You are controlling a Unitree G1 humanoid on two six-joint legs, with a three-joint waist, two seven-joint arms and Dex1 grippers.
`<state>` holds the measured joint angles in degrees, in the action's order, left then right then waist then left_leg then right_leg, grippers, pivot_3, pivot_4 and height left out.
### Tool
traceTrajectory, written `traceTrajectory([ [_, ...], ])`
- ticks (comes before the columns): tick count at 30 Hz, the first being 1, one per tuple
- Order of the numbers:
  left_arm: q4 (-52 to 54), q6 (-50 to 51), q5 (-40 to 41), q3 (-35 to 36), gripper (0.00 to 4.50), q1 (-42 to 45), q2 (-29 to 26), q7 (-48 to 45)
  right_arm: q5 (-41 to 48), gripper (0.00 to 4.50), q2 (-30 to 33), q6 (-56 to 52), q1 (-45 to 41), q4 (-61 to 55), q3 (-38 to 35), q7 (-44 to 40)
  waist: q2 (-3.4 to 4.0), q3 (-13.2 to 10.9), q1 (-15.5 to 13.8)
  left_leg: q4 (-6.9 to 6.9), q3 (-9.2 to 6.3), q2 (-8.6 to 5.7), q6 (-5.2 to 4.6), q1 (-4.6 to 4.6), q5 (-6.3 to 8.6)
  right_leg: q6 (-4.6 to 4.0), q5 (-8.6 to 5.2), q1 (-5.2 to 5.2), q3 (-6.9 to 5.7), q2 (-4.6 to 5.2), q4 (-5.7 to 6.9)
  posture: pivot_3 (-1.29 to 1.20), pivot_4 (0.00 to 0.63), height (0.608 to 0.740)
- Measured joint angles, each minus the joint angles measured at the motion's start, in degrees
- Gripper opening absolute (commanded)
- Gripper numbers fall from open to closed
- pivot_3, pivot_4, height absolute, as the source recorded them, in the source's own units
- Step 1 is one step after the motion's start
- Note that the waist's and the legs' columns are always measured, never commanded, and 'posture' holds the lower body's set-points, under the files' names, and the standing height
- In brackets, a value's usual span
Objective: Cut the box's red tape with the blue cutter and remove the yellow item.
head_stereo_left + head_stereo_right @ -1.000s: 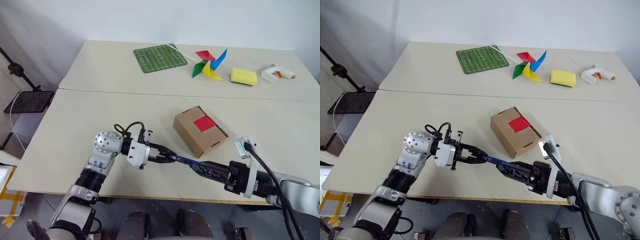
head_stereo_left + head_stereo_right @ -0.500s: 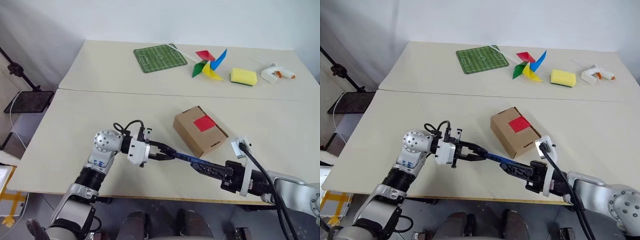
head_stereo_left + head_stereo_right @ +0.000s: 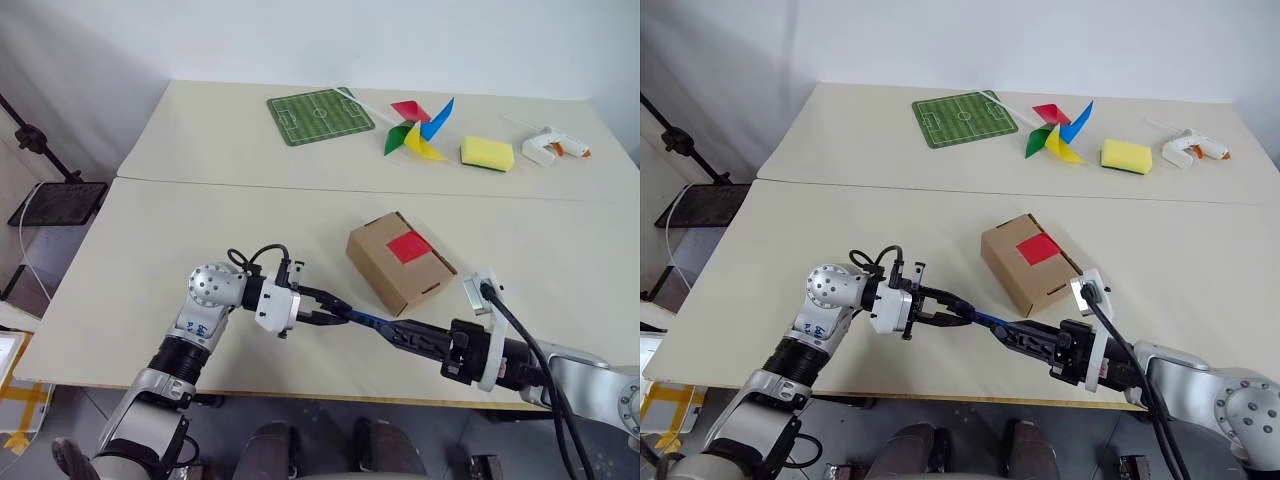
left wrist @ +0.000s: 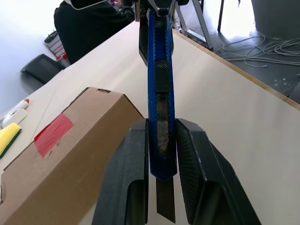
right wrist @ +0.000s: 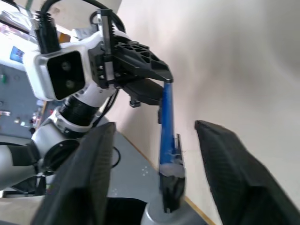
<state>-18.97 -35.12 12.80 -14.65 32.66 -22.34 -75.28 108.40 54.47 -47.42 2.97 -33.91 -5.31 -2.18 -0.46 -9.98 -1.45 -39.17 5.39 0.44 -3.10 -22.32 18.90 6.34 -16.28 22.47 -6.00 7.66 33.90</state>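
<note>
right now i've got the blue cutter [image 3: 366, 319] clamped between the fingers [image 4: 133, 173] of my left gripper [image 3: 330, 307], held level above the table [image 3: 150, 260] near its front edge and pointing toward my right side. my right gripper [image 3: 400, 333] sits at the cutter's far end with its fingers [image 5: 229, 164] spread wide on either side of the blue handle; in the right wrist view there is clear space between each finger and the cutter, so nothing is gripped there. the box [image 3: 400, 261] rests on the table just beyond the cutter, flaps closed, with the red tape [image 3: 409, 246] on its top face. farther back on the second table i can see a green football-pitch mat [image 3: 320, 117], a pinwheel [image 3: 420, 129], a yellow sponge [image 3: 487, 154] and a white glue gun [image 3: 553, 146], all well apart from the box.
</note>
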Motion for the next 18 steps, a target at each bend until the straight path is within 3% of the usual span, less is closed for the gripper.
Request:
traceTrajectory([
  [3,0.0,-0.01,0.0,-0.02,0.71,0.0,0.0,0.01,-0.42,2.68,0.0,-0.13,0.17,0.0,-0.15,-0.14,0.0,0.0,0.01,0.0,0.0,0.0,0.0,0.0,0.0,0.0,0.0,0.0,0.0,0.0,0.0,0.0,0.15,0.74],
  [6,0.0,-0.02,-0.01,-0.05,0.71,0.0,0.02,0.07,-0.97,2.11,0.0,-0.16,0.36,0.14,-0.15,-0.14,0.0,0.0,0.01,0.0,0.0,0.0,0.0,0.0,0.0,0.0,0.0,0.0,0.0,0.01,-0.02,0.0,0.15,0.74],
  [12,0.05,-0.15,-0.03,-0.16,0.71,-0.05,0.03,0.13,-1.43,0.18,-0.02,-0.18,1.02,0.52,-0.2,-0.37,0.0,0.0,0.01,0.0,-0.01,0.0,0.0,0.0,0.0,0.0,0.0,0.0,0.0,0.01,-0.03,0.0,0.15,0.74],
  [18,0.07,0.14,0.01,-0.24,0.71,-0.1,0.02,0.11,-1.43,0.16,-0.08,-0.16,1.08,0.52,-0.2,-0.28,0.0,0.0,0.01,0.0,-0.01,0.0,0.0,0.0,0.0,0.0,0.0,0.01,0.0,0.02,-0.03,0.0,0.15,0.74],
])
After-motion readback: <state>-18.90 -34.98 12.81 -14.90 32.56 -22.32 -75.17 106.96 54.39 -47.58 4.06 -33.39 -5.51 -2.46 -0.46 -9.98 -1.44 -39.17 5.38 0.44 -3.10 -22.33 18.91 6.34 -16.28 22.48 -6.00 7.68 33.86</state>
